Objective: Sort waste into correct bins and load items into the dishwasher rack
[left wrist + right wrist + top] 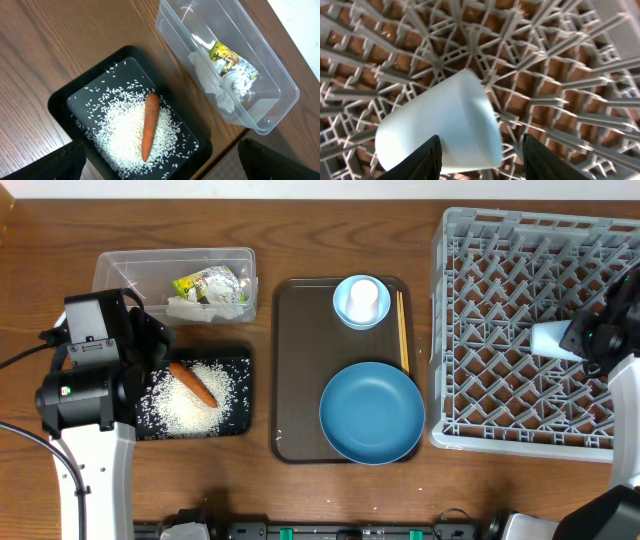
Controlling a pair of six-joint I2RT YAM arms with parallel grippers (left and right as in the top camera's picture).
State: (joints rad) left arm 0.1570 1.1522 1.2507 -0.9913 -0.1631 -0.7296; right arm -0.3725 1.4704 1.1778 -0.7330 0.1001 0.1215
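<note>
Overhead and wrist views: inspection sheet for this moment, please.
Surface: wooden table.
Job's things: carrot and rice in black tray; wrapper and tissue in clear tub; white cup, blue bowl, chopsticks on brown tray; rack.
Clutter: nothing seen.
Grippers: right gripper open above pale-blue cup in rack; left gripper open.
Cables: black cable.
Surroundings: nothing seen.

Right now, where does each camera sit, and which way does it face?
Overhead: above the table, looking straight down; both arms show.
Left wrist: looks down on the black tray of rice and carrot, plus the clear tub; fingertips at the bottom corners.
Right wrist: close over the rack; right pincer open above the pale-blue cup.
Shared: overhead shows all of these.
</note>
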